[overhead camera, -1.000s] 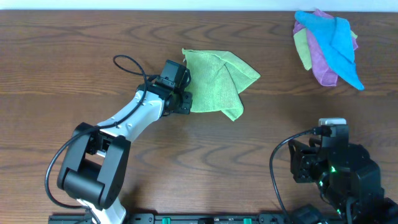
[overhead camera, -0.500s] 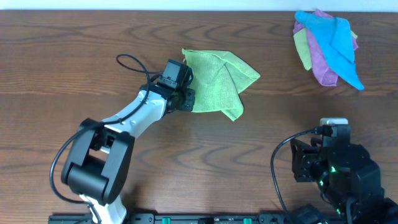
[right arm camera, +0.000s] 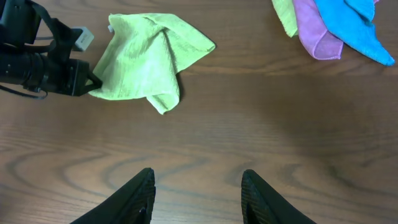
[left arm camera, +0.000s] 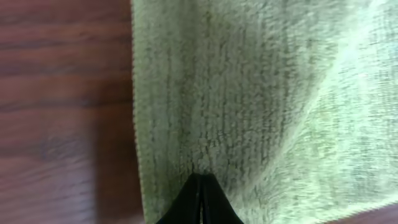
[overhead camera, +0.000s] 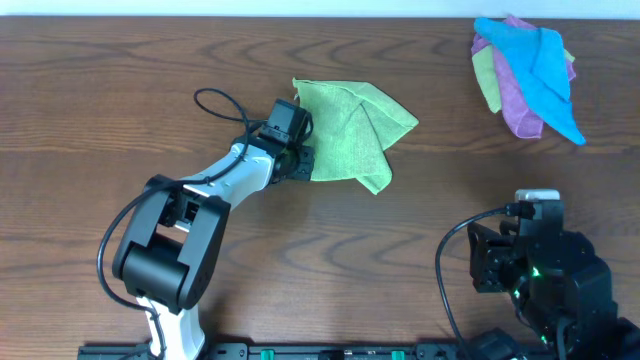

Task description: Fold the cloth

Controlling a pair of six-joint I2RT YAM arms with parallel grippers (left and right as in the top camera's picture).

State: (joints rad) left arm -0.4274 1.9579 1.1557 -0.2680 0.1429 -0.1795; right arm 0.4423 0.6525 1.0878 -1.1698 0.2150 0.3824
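The lime-green cloth lies crumpled and partly folded over itself on the wooden table, just right of centre. It also shows in the right wrist view and fills the left wrist view. My left gripper is at the cloth's lower left edge, its fingers shut and pressed on top of the cloth. My right gripper is open and empty above bare table, well away from the cloth. The white tag shows in the right wrist view.
A pile of blue, purple and pale green cloths lies at the back right, also in the right wrist view. My right arm sits folded at the front right. The left arm's black cable loops behind it.
My left arm has swung its elbow to the right and the gripper has crept slightly right along the cloth's edge. The cloth and the right arm have stayed put.
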